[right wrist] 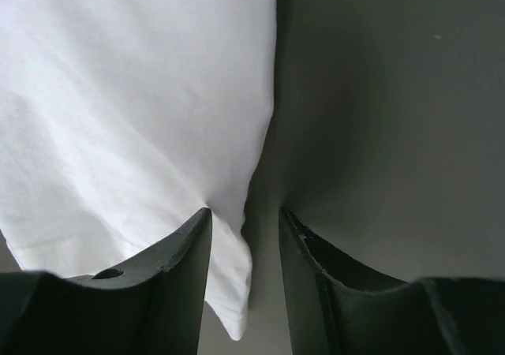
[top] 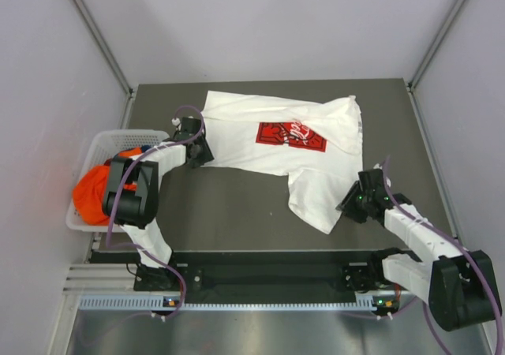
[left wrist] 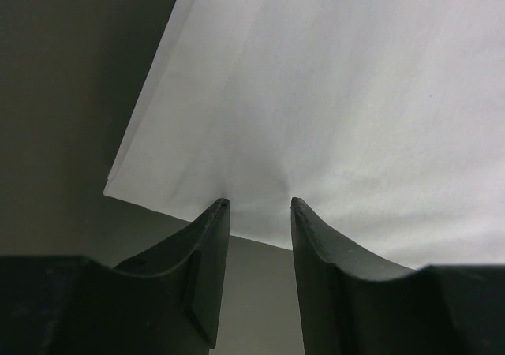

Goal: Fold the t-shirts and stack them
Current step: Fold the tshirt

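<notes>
Lying flat across the tabletop (top: 237, 209), the white t-shirt (top: 237, 126) is spread wide, probably so its sides can be folded inward. The left claw (left wrist: 259, 203) stands part-spread, its tips touching the shirt's puckered left edge. The right claw (right wrist: 245, 211), also spread, straddles the lower right edge and pinches nothing. An orange t-shirt (top: 95, 189) sits in the basket (top: 106, 138).

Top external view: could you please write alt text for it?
A white tee with red print lies rumpled on a dark table, left gripper at its left edge, right gripper at its near right corner. An orange tee in a basket at left.
</notes>
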